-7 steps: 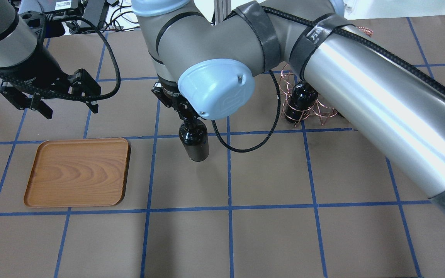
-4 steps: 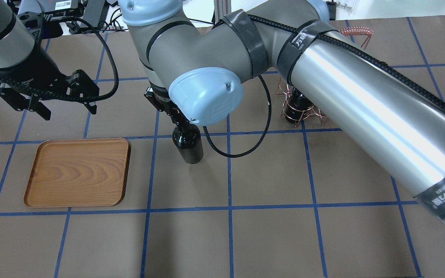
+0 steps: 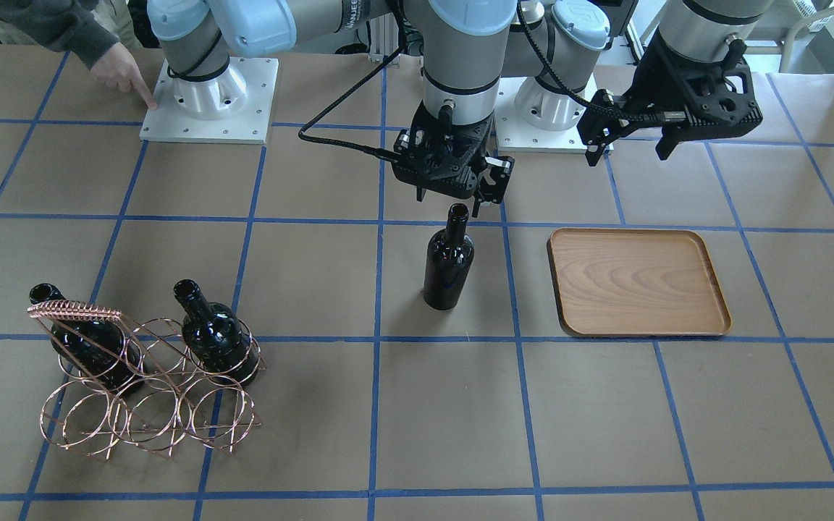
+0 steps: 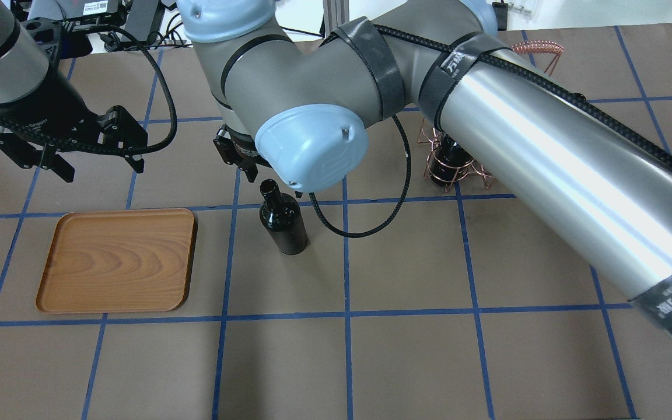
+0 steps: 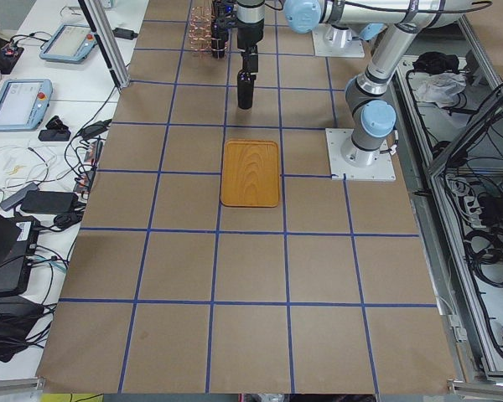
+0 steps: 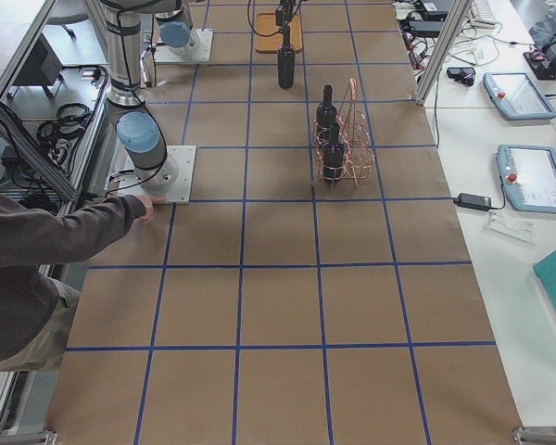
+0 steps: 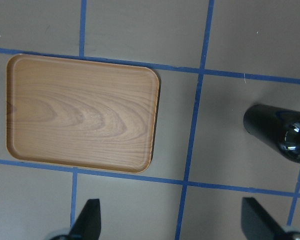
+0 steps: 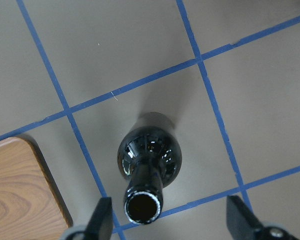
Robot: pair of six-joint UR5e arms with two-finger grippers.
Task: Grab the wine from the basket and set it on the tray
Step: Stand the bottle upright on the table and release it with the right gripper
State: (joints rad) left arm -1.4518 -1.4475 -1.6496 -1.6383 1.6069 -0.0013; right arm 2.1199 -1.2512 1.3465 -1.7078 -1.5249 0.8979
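Note:
One wine bottle (image 3: 449, 260) stands upright on the table by itself, between the basket (image 3: 149, 405) and the tray (image 3: 638, 282); it also shows in the overhead view (image 4: 282, 221). My right gripper (image 3: 453, 201) hangs open just above the bottle's mouth, not touching it; the right wrist view shows the bottle (image 8: 149, 160) below the spread fingers (image 8: 102, 217). Two more bottles (image 3: 214, 336) stand in the basket. My left gripper (image 3: 627, 155) is open and empty, above the table behind the empty tray (image 4: 117, 259).
My right arm (image 4: 546, 151) crosses the overhead view and hides most of the basket (image 4: 458, 169). An operator's hand (image 3: 124, 69) rests by the right arm's base plate (image 3: 207, 101). The standing bottle is about two to three bottle-widths from the tray's edge.
My right gripper opened and let go of the bottle's neck. The bottle now stands free. The left arm has barely moved.

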